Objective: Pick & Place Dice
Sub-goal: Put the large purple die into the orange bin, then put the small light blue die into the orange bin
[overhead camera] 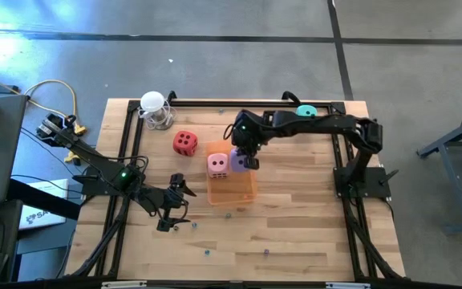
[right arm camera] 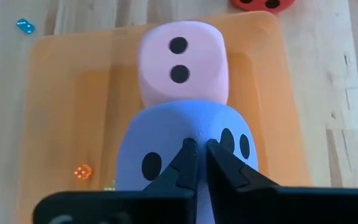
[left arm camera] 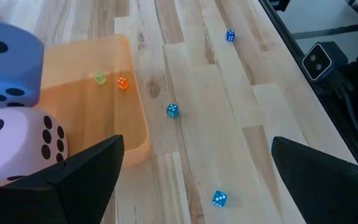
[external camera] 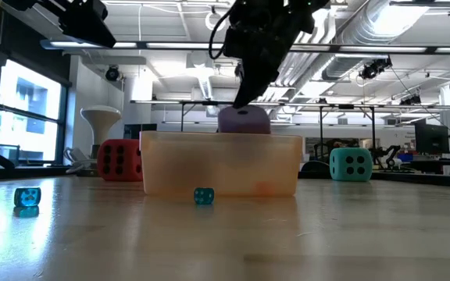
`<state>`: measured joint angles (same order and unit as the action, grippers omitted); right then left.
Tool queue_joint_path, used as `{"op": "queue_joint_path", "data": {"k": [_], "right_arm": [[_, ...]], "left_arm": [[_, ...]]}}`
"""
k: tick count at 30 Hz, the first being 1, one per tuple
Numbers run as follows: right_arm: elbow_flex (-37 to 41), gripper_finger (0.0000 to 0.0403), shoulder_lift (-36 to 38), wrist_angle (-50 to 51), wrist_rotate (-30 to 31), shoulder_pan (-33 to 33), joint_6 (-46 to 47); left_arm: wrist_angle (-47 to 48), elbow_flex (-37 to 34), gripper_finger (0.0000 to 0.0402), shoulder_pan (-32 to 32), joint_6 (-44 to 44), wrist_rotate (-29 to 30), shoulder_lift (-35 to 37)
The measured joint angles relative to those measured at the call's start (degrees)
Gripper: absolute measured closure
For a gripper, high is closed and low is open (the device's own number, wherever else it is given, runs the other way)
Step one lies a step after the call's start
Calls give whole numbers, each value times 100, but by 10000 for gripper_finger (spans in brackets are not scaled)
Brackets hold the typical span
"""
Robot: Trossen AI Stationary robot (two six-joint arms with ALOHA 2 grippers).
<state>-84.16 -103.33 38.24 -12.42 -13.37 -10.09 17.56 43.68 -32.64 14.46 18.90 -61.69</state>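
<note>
From above, the right gripper [overhead camera: 245, 157] hangs over the orange tray [overhead camera: 235, 193] at the middle of the table [overhead camera: 295, 233], pinching the purple die [overhead camera: 238, 163]. The pink die [overhead camera: 218, 164] sits in the tray, touching the purple one. The red die [overhead camera: 185, 143] lies on the wood just beside the tray, and the teal die [overhead camera: 306, 111] rests near the far edge, partly under the right arm. The left gripper [overhead camera: 175, 202] waits raised near the tray's other side.

At table height, the purple die [external camera: 244, 120] shows above the tray wall [external camera: 221, 165], with the right gripper holding it up. The red die [external camera: 119, 161] and teal die [external camera: 351, 164] stand to either side.

From the left wrist, that gripper's fingers [left arm camera: 82, 177] are spread wide apart, with the pink die in the tray [left arm camera: 114, 93], the purple die held above it and small blue dice [left arm camera: 173, 110] scattered on the wood.

From the right wrist, the fingertips [right arm camera: 219, 163] are squeezed into the soft purple die [right arm camera: 166, 149], nearly meeting, with the pink die [right arm camera: 182, 62] pressed against it.
</note>
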Motion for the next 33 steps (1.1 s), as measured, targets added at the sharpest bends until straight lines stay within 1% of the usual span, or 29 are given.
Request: {"op": "queue_joint_path", "data": {"k": [11, 15, 20, 26, 28, 33], "right_arm": [[0, 350, -2, -50, 53, 13, 100], [0, 341, -2, -40, 206, 13, 185], [0, 332, -2, -37, 212, 13, 190], [0, 320, 8, -36, 374, 63, 326], [0, 316, 83, -23, 570, 149, 321], [0, 304, 516, 25, 1415, 530, 302]], "left_arm": [[-2, 0, 2, 2, 17, -2, 0], [-1, 1, 2, 0, 16, -2, -1], [0, 0, 2, 0, 17, -2, 0], [0, 0, 2, 1, 15, -2, 0], [2, 2, 2, 0, 15, -2, -1], [0, 2, 2, 0, 13, -2, 0]]}}
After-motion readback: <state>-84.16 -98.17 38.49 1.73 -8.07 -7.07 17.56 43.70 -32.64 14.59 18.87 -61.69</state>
